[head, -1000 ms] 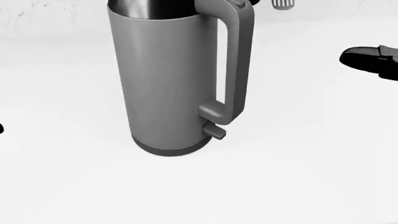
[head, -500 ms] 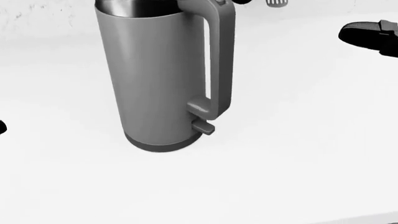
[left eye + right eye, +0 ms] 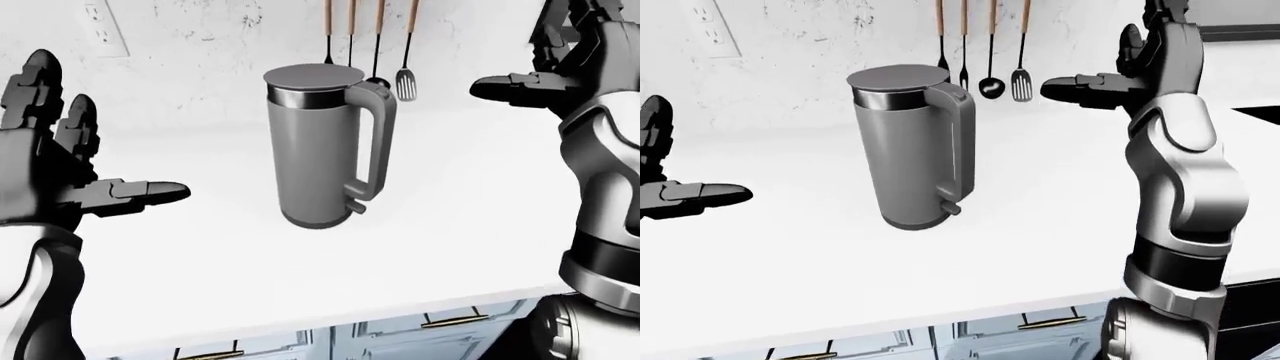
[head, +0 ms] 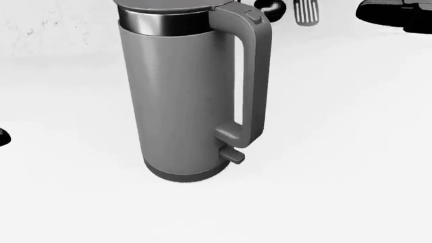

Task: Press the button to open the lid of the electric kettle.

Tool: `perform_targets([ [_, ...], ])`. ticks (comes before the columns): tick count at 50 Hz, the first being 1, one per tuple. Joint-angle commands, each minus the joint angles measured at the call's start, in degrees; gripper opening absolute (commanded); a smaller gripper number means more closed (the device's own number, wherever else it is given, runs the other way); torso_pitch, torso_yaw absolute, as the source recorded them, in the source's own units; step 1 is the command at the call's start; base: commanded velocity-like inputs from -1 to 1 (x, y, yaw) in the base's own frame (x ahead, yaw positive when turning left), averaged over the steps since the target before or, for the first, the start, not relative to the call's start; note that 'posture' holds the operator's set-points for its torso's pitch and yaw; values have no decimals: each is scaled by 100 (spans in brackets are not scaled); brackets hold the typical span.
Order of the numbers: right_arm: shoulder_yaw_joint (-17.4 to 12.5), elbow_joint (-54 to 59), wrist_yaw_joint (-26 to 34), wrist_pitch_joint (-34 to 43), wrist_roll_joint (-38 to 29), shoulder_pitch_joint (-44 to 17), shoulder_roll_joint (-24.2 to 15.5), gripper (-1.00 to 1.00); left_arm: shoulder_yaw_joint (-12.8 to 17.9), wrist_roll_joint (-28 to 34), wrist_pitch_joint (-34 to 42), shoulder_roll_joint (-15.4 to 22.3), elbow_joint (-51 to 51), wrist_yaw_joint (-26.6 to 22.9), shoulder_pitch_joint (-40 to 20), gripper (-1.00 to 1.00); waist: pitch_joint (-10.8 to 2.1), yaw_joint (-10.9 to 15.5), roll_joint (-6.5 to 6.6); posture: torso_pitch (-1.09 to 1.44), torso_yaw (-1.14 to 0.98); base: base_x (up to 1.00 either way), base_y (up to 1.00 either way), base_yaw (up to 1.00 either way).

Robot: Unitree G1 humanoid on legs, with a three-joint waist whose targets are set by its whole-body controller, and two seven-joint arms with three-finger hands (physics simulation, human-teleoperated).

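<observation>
The grey electric kettle (image 3: 318, 154) stands upright on the white counter (image 3: 200, 255), its lid (image 3: 313, 75) shut and its handle (image 3: 378, 142) to the right. The small button (image 4: 253, 15) sits at the top of the handle. A lever (image 4: 233, 156) sticks out at the base. My left hand (image 3: 95, 161) is open, at the left, well apart from the kettle. My right hand (image 3: 520, 60) is open, raised to the right of the kettle at about lid height, one finger pointing toward it, not touching.
Several utensils (image 3: 375, 45) hang on the wall just behind the kettle. A wall socket (image 3: 105, 30) is at the upper left. The counter's near edge (image 3: 400, 300) runs above cabinet drawers (image 3: 450, 322).
The head view has shifted, so the kettle's lid and handle top now show. My right hand has risen toward that view's top right corner.
</observation>
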Motion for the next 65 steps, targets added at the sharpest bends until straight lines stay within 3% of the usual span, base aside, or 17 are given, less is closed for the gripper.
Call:
perform_targets([
  [1,-40,-163,12,-149,-24,-216,-71,100,39,-5,-222,74,-153,25,-117,100,-117,1,2,-34,0,0,0,0],
  [10,111,-20,138,-246,-243,-422,14,100,70,-24,-300,102,-146,37,-96,100,-258,12,22,-34,0,0,0,0],
  [50,607,1535,827,-1173,-1426,-1584,440,100,6,39,-105,119,-151,116,-247,100,-246,22,88,-34,0,0,0,0],
  [65,722,1253,943,-999,-1599,-1540,690,100,2,-19,-121,133,-135,164,-209,100,-245,22,103,-34,0,0,0,0],
])
